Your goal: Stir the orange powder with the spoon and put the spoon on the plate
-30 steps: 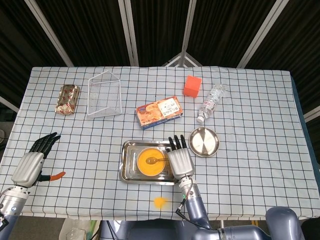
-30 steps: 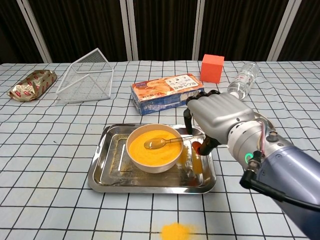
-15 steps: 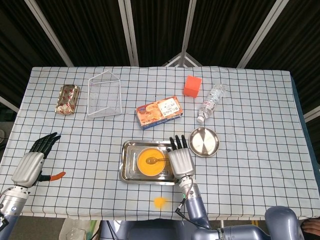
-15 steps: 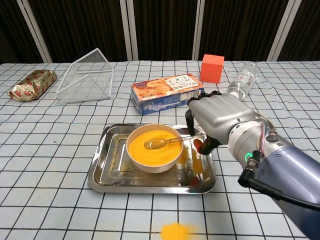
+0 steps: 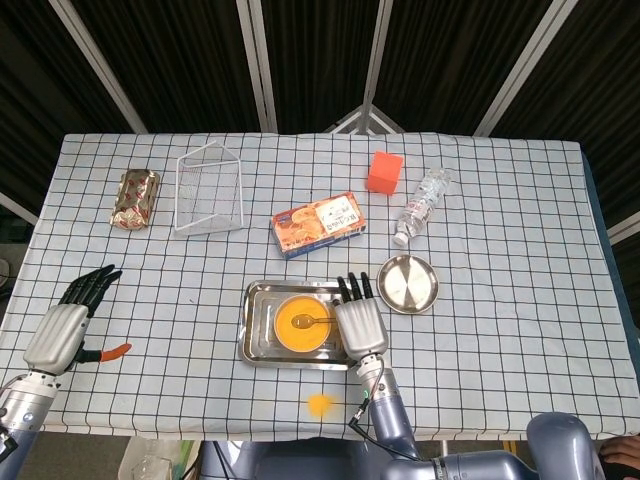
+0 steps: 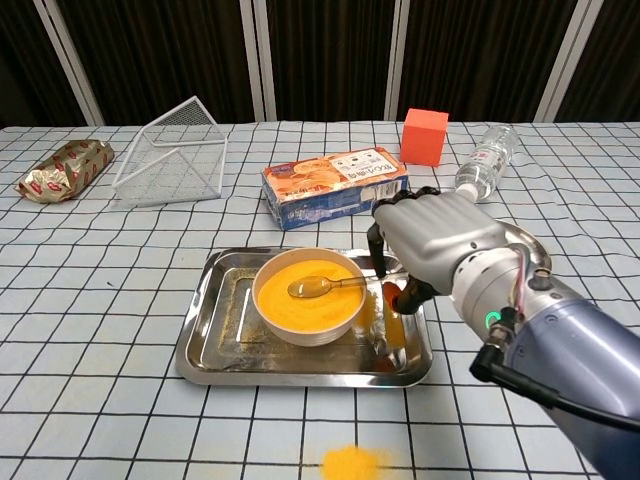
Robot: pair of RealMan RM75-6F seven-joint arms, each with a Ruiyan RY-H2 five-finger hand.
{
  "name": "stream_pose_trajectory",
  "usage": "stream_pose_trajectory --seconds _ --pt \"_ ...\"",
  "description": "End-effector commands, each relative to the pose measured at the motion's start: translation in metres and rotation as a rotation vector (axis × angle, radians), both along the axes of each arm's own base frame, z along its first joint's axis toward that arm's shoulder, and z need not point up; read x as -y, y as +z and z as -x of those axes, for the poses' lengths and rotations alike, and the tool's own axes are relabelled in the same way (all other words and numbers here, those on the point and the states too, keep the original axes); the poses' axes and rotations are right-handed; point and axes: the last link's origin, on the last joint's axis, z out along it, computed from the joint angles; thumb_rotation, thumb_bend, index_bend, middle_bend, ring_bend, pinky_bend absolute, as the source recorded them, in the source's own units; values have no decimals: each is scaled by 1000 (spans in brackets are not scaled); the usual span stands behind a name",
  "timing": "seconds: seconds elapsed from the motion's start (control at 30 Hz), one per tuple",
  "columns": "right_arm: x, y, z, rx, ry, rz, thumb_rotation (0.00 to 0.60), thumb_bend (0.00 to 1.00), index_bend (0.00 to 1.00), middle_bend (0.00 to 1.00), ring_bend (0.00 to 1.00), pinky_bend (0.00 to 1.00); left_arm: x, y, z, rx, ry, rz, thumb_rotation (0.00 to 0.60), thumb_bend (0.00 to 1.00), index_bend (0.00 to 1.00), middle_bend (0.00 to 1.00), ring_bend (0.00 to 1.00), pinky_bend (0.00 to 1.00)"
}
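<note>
— So, what moved?
— Hardly anything on the left: the left hand (image 5: 68, 325) hovers over the table's 8 o'clock edge, fingers apart and empty. The bowl (image 6: 308, 295) of orange powder sits in the tray (image 6: 212, 340), spoon (image 6: 320, 286) lying in it, handle toward 3 o'clock.
— And the right hand (image 6: 432, 245)?
— It has crept slightly closer to the handle — fingers apart, not yet gripping. Stirring hasn't begun, I'd judge; the plate (image 5: 408, 283) waits at the tray's 2 o'clock.

powder (image 6: 300, 300): bright orange, fills a white bowl (image 6: 345, 317) in a steel tray near the table's front edge | spoon (image 6: 322, 286): metal, lying in the powder, handle over the bowl's right rim | plate (image 5: 408, 283): small round steel one, just right of the tray's back corner
</note>
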Motion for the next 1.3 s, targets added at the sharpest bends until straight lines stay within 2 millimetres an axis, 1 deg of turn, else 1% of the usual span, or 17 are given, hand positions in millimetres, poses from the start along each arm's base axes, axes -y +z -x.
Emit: stream_pose_trajectory --seconds 0.03,0.1,0.27,0.37,0.83,0.9,1.13,1.3 --pt "0 -1 0 -3 -1 -1 600 511 502 133 0 0 0 0 0 0 1 0 600 0 0 0 0 20" --pt "0 -2 1 -5 -1 -1 600 514 502 133 0 0 0 0 0 1 0 0 600 0 0 0 0 20" --pt "0 -2 0 -5 -1 0 600 569 529 139 0 0 0 0 0 2 -1 1 600 0 0 0 0 20" --pt "0 -2 0 -4 1 2 600 580 531 141 0 0 0 0 0 2 -1 1 600 0 0 0 0 20" --pt "-1 1 1 -9 2 8 600 586 543 146 0 0 0 0 0 0 -1 1 600 0 0 0 0 20" --pt "-1 1 1 -8 0 8 600 599 554 150 0 0 0 0 0 0 -1 1 600 0 0 0 0 20" --pt "-2 0 3 -8 -5 4 600 702 607 175 0 0 0 0 0 1 -1 1 600 0 0 0 0 20" --pt "-1 1 4 -1 -9 11 600 727 622 186 0 0 0 0 0 1 -1 2 600 0 0 0 0 20"
